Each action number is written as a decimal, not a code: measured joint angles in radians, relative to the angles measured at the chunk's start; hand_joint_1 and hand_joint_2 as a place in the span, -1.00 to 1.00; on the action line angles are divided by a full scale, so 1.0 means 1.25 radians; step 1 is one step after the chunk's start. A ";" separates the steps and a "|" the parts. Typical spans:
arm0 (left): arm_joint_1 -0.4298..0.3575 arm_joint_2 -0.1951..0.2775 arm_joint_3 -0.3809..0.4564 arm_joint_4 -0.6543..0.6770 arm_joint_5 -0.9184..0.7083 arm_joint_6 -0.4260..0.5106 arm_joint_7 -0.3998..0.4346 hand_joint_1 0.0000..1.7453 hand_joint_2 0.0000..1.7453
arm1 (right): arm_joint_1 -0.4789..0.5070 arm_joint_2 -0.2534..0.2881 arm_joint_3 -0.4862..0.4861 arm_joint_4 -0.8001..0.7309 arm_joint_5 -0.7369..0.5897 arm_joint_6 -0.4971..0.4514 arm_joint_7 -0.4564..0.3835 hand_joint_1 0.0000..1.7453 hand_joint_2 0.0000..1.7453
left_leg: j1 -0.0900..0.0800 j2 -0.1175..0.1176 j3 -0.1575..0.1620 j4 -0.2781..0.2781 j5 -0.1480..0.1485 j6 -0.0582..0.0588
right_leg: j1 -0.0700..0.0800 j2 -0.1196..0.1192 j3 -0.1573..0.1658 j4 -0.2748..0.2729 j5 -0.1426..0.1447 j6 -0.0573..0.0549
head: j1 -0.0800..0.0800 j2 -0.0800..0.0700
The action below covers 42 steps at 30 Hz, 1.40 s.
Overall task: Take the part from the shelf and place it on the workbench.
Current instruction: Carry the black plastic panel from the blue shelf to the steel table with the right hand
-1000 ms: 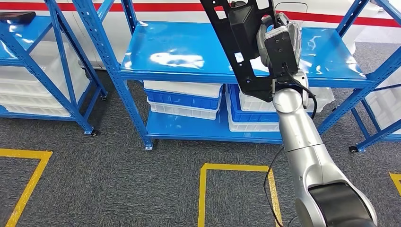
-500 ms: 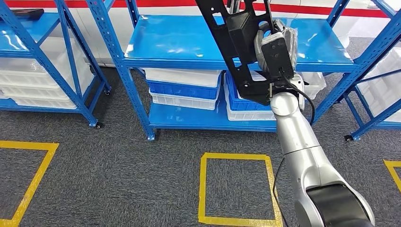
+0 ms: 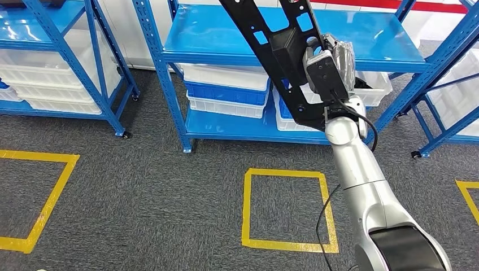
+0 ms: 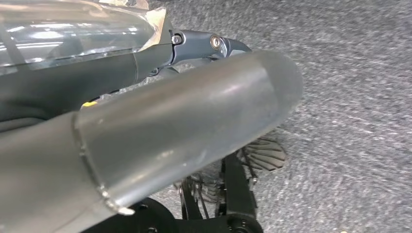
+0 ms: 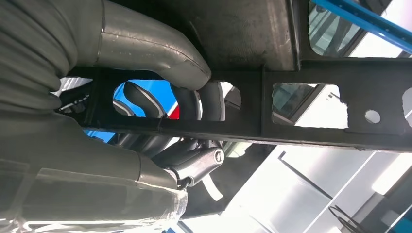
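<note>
The part (image 3: 279,53) is a long black metal bracket with cut-out holes, tilted, held up in front of the blue shelf (image 3: 226,39). My right hand (image 3: 330,62) grips it near its lower end, arm raised. In the right wrist view the thumb (image 5: 150,46) and dark fingers (image 5: 145,104) wrap around a bar of the black part (image 5: 311,111). My left hand (image 4: 160,126) hangs over grey carpet; whether its fingers hold anything cannot be made out.
White and blue bins (image 3: 229,90) fill the lower levels of the blue shelf. More blue racks stand at left (image 3: 62,62) and right (image 3: 446,84). Yellow tape squares (image 3: 285,209) mark the grey carpet in front.
The whole scene has slid up and back in the head view, so the camera has moved away from the shelf. The right hand still holds the part, now clear of the shelf top.
</note>
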 joint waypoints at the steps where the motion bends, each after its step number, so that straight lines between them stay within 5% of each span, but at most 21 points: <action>1: 0.000 0.000 0.000 0.000 0.000 0.000 -0.001 -1.00 -1.00 | -0.004 0.001 0.000 0.002 0.001 0.001 0.000 1.00 1.00 | -0.001 0.000 -0.003 -0.002 0.009 -0.004 | 0.004 0.001 0.016 -0.033 -0.009 -0.008 | -0.001 0.000; 4: 0.002 0.002 0.003 0.000 0.000 0.000 -0.003 -1.00 -1.00 | -0.013 0.005 0.001 0.009 0.000 0.006 0.000 1.00 1.00 | 0.001 -0.002 -0.009 -0.008 0.021 -0.019 | 0.003 0.001 0.007 -0.049 0.003 -0.030 | -0.003 0.000; 6: 0.005 0.004 0.004 0.000 0.000 0.000 -0.005 -1.00 -1.00 | -0.019 0.010 0.001 0.015 0.000 0.013 0.000 1.00 1.00 | 0.004 -0.002 -0.026 0.036 -0.036 -0.028 | -0.005 -0.002 -0.004 -0.051 0.023 -0.050 | -0.005 0.000; 8: 0.006 0.004 0.004 0.000 0.000 0.000 -0.006 -1.00 -1.00 | -0.024 0.014 0.001 0.020 0.000 0.016 0.000 1.00 1.00 | 0.007 -0.002 -0.053 0.143 -0.124 -0.035 | -0.003 -0.003 -0.023 -0.050 0.042 -0.061 | -0.008 0.000; 9: 0.006 0.004 0.004 0.000 0.000 0.000 -0.006 -1.00 -1.00 | -0.025 0.015 0.001 0.023 0.000 0.016 0.000 1.00 1.00 | 0.007 -0.002 -0.063 0.198 -0.150 -0.039 | -0.002 -0.003 -0.034 -0.050 0.051 -0.062 | -0.008 0.000; 11: 0.006 0.004 0.004 0.000 0.000 0.000 -0.006 -1.00 -1.00 | -0.025 0.016 0.001 0.028 -0.001 0.017 0.000 1.00 1.00 | 0.009 -0.002 -0.050 0.244 -0.146 -0.043 | -0.001 -0.003 -0.054 -0.047 0.065 -0.059 | -0.009 0.000; 12: 0.006 0.004 0.004 0.000 0.000 0.000 -0.006 -1.00 -1.00 | -0.025 0.016 0.001 0.031 -0.001 0.018 0.000 1.00 1.00 | 0.009 -0.002 -0.022 0.223 -0.127 -0.042 | -0.001 -0.003 -0.063 -0.046 0.071 -0.057 | -0.009 0.000; 15: 0.004 0.005 0.004 0.000 -0.002 0.001 -0.006 -1.00 -1.00 | -0.028 0.015 0.001 0.036 -0.002 0.022 0.000 1.00 1.00 | 0.008 -0.004 0.102 0.063 -0.107 -0.032 | 0.002 -0.004 -0.083 -0.038 0.086 -0.044 | -0.009 0.000; 17: 0.002 0.006 0.004 0.000 -0.005 0.004 -0.006 -1.00 -1.00 | -0.032 0.015 0.001 0.038 -0.002 0.027 0.000 1.00 1.00 | 0.002 -0.006 0.135 0.007 -0.118 -0.023 | 0.003 -0.005 -0.090 -0.037 0.097 -0.032 | -0.009 0.000; 20: 0.000 0.005 0.005 0.000 -0.005 0.009 -0.002 -1.00 -1.00 | -0.036 0.012 0.001 0.045 -0.003 0.032 0.002 1.00 1.00 | 0.002 -0.001 0.126 -0.012 -0.100 -0.002 | 0.005 -0.004 -0.106 -0.025 0.091 -0.022 | -0.008 0.000; 23: -0.002 0.004 0.010 0.000 -0.005 0.014 0.003 -1.00 -1.00 | -0.045 0.009 0.002 0.057 -0.004 0.036 0.003 1.00 1.00 | 0.004 0.005 0.099 -0.019 -0.071 0.015 | 0.002 -0.001 -0.150 0.095 0.001 -0.032 | -0.006 0.000; 25: -0.002 0.004 0.015 0.000 -0.005 0.015 0.004 -1.00 -1.00 | -0.051 0.008 0.002 0.067 -0.006 0.038 0.004 1.00 1.00 | 0.005 0.006 0.076 -0.019 -0.053 0.013 | -0.002 0.000 -0.164 0.181 -0.029 -0.024 | -0.007 0.000; 27: -0.002 0.003 0.017 0.000 -0.004 0.015 0.004 -1.00 -1.00 | -0.054 0.008 0.003 0.075 -0.008 0.039 0.004 1.00 1.00 | 0.009 0.007 0.053 -0.016 -0.037 0.006 | -0.009 0.000 -0.132 0.172 -0.002 -0.001 | -0.007 0.000; 29: -0.001 0.004 0.018 0.000 -0.003 0.015 0.004 -1.00 -1.00 | -0.058 0.008 0.004 0.080 -0.010 0.039 0.003 1.00 1.00 | 0.012 0.008 0.030 -0.009 -0.022 -0.007 | -0.016 0.000 -0.058 0.075 0.021 0.018 | -0.006 0.000; 30: -0.001 0.004 0.019 0.000 -0.002 0.016 0.003 -1.00 -1.00 | -0.061 0.009 0.005 0.081 -0.011 0.040 0.003 1.00 1.00 | 0.012 0.008 0.020 -0.005 -0.016 -0.013 | -0.014 0.001 -0.025 0.025 0.017 0.019 | -0.005 0.000; 32: 0.001 0.005 0.022 0.000 -0.001 0.016 0.000 -1.00 -1.00 | -0.063 0.010 0.007 0.082 -0.012 0.040 0.004 1.00 1.00 | 0.008 0.006 0.010 -0.002 -0.001 -0.023 | -0.008 0.004 0.001 -0.025 -0.001 0.009 | -0.007 0.000; 34: 0.007 0.004 0.024 0.000 -0.003 0.021 -0.004 -1.00 -1.00 | -0.063 0.010 0.007 0.082 -0.012 0.040 0.010 1.00 1.00 | 0.009 0.006 0.003 -0.004 0.010 -0.027 | -0.011 0.004 -0.011 -0.026 0.005 -0.009 | -0.012 0.000; 36: 0.013 0.004 0.025 0.000 -0.004 0.029 -0.008 -1.00 -1.00 | -0.063 0.010 0.007 0.081 -0.012 0.042 0.017 1.00 1.00 | 0.015 0.006 -0.013 0.025 -0.026 -0.031 | -0.012 0.004 -0.025 -0.025 0.019 -0.032 | -0.014 0.000; 39: 0.016 0.003 0.031 0.000 -0.001 0.033 -0.012 -1.00 -1.00 | -0.063 0.011 0.007 0.077 -0.011 0.044 0.021 1.00 1.00 | 0.015 0.003 -0.060 0.178 -0.136 -0.034 | -0.003 0.004 -0.048 -0.025 0.040 -0.056 | -0.016 0.000; 41: 0.017 0.003 0.035 0.000 0.001 0.033 -0.014 -1.00 -1.00 | -0.062 0.011 0.007 0.076 -0.011 0.044 0.024 1.00 1.00 | 0.014 0.002 -0.067 0.246 -0.149 -0.031 | 0.005 0.004 -0.062 -0.024 0.052 -0.060 | -0.017 0.000; 42: 0.018 0.003 0.036 0.000 0.003 0.031 -0.017 -1.00 -1.00 | -0.062 0.011 0.007 0.076 -0.011 0.044 0.025 1.00 1.00 | 0.013 0.002 -0.049 0.237 -0.135 -0.026 | 0.008 0.004 -0.069 -0.024 0.058 -0.061 | -0.017 0.000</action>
